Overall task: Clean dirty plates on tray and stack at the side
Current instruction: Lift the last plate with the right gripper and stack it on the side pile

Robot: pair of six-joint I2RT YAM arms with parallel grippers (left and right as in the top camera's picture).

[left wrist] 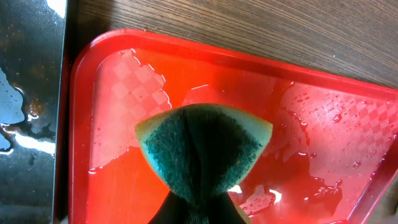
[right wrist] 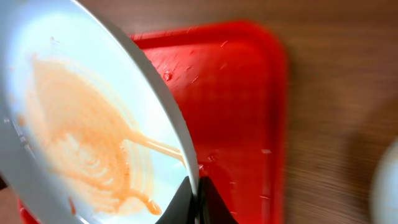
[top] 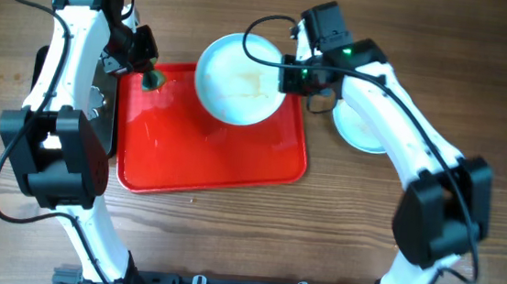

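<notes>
A white plate [top: 233, 78] with orange-brown sauce streaks is held tilted above the back of the red tray [top: 224, 162]. My right gripper [top: 289, 74] is shut on its right rim; in the right wrist view the plate [right wrist: 81, 130] fills the left and the jaws [right wrist: 198, 202] pinch its edge. My left gripper [top: 151, 79] is shut on a green sponge [left wrist: 204, 149] over the tray's back left corner [left wrist: 112, 68]. A clean plate [top: 358, 125] lies on the table to the right of the tray, partly under the right arm.
A black tray [top: 102, 110] lies just left of the red tray, mostly under the left arm; it shows wet in the left wrist view [left wrist: 28, 93]. The red tray is wet with water patches [left wrist: 323, 130].
</notes>
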